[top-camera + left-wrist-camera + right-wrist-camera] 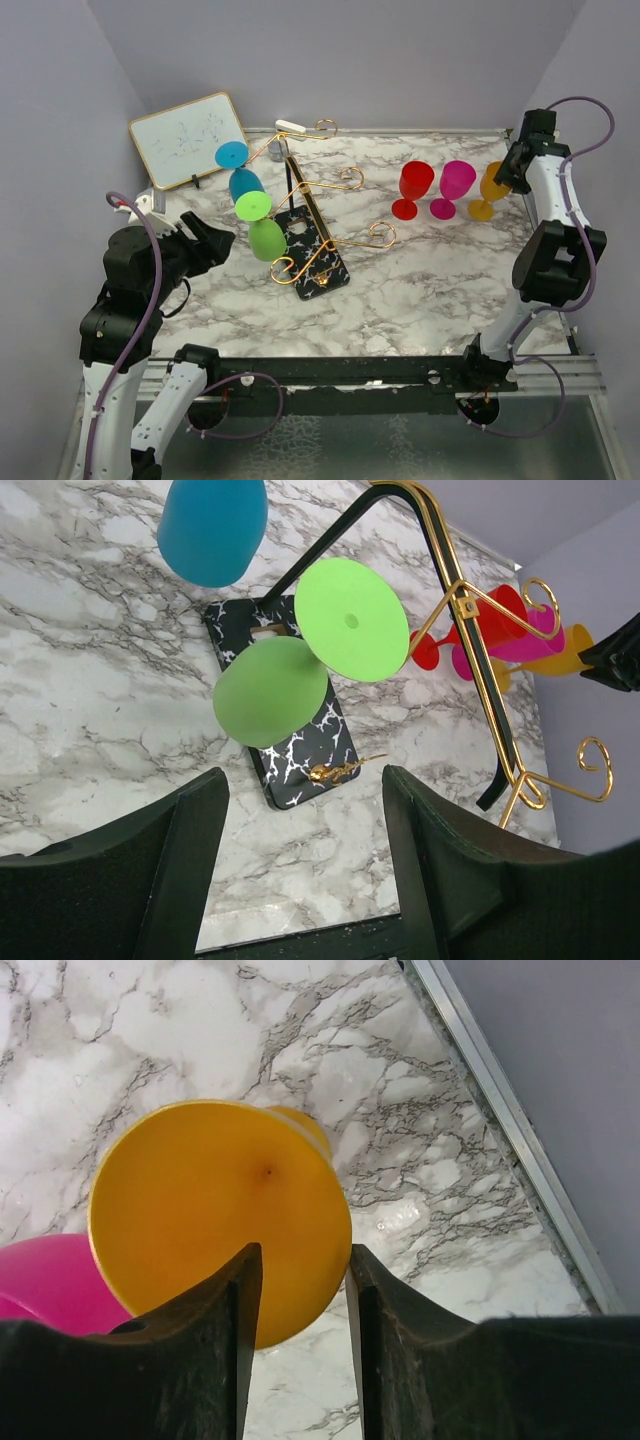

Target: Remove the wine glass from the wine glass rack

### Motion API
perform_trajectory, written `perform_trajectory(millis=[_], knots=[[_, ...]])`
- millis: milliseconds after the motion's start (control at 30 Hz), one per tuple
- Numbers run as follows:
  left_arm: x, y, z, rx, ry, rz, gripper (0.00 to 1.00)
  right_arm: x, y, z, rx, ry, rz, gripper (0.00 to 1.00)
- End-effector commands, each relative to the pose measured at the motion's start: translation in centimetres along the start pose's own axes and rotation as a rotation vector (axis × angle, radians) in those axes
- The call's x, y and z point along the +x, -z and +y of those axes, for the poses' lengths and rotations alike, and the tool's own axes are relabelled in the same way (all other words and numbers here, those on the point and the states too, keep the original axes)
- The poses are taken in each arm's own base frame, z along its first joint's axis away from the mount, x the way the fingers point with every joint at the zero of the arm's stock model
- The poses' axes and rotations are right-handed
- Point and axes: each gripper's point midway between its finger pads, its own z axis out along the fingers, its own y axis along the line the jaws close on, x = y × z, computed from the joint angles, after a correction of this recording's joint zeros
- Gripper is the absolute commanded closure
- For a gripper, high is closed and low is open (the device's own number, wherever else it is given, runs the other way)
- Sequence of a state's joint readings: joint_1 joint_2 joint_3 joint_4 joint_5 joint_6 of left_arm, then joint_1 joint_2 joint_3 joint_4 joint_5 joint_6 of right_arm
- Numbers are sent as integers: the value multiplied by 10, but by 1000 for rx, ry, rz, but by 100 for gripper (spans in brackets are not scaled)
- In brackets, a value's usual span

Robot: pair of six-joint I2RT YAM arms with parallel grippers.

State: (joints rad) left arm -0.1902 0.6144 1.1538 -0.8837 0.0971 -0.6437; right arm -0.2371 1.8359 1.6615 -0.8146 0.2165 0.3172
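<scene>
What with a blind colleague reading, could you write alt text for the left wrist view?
A green wine glass hangs by its foot from the gold wine glass rack, ahead of the left gripper, whose jaws stand open. A blue glass hangs beside it; three more glasses sit beyond.

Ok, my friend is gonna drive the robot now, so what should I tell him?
Left gripper: open, empty, aimed at the green glass, which hangs bowl-down on the rack.
Right gripper: fingers apart over the orange glass; nothing visibly gripped.
The blue glass hangs on the rack beside the green one.
Done: the orange, red glass and pink glass stand on the table.
Left: lift off green, probably next, then blue.
</scene>
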Motion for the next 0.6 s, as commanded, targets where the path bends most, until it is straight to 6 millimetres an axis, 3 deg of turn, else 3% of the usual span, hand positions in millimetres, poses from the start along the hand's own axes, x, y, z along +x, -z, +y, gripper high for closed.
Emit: perform_trajectory(millis=[0, 100, 267, 333, 367, 433, 567], knots=[[-4, 2, -3, 13, -1, -18, 34, -38, 43, 2, -46, -47, -119, 60], [-7, 3, -4, 11, 6, -29, 34, -56, 76, 0, -68, -80, -187, 60], [-15, 5, -5, 0, 15, -60, 34, -77, 160, 7, -216, -169, -332, 60], [-18, 3, -5, -5, 18, -65, 34, -72, 209, 41, -488, -167, -364, 65], [-19, 1, -5, -7, 17, -66, 34, -65, 247, 64, -681, -147, -386, 70], [-20, -3, -4, -17, 15, -61, 34, -37, 303, 114, -1035, -79, -328, 82], [-18, -7, 0, -42, 20, -47, 34, 29, 391, 207, -1319, 179, -202, 80]])
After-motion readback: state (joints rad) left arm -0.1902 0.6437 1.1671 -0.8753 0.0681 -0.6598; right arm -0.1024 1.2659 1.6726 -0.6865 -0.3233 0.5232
